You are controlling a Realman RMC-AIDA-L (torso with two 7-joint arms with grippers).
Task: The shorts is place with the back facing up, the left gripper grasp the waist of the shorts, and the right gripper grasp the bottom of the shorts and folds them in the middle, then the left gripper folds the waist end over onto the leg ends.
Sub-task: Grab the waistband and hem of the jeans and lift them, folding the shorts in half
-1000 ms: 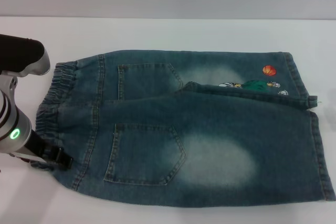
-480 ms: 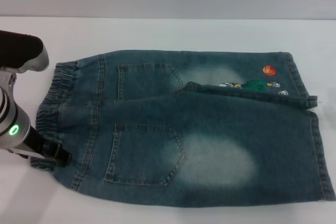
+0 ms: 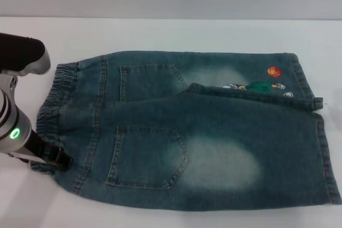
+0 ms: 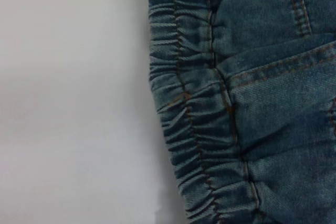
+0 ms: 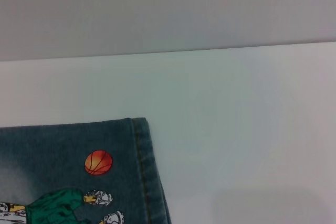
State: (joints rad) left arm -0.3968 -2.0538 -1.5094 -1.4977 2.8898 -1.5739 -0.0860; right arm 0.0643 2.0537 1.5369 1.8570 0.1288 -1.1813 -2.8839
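The blue denim shorts (image 3: 203,132) lie back up on the white table, folded lengthwise so the near leg overlaps the far one. The ruffled waist (image 3: 59,89) points left, and the leg ends (image 3: 326,153) point right. An orange ball embroidery (image 3: 273,71) marks the far leg. My left gripper (image 3: 53,158) sits low at the near corner of the waist, its black claw overlapping the denim edge. The left wrist view shows the gathered waist (image 4: 194,119) close up. The right wrist view looks at the far leg's hem (image 5: 147,171) and orange ball (image 5: 98,162). The right gripper is out of view.
The white table (image 3: 160,33) runs behind the shorts to a grey wall. Bare table shows left of the waist (image 4: 73,103) and beyond the hem (image 5: 241,129). The silver left arm with its green light (image 3: 15,133) stands at the left edge.
The left gripper has shifted slightly left along the near waist corner. The shorts have stayed flat and in place.
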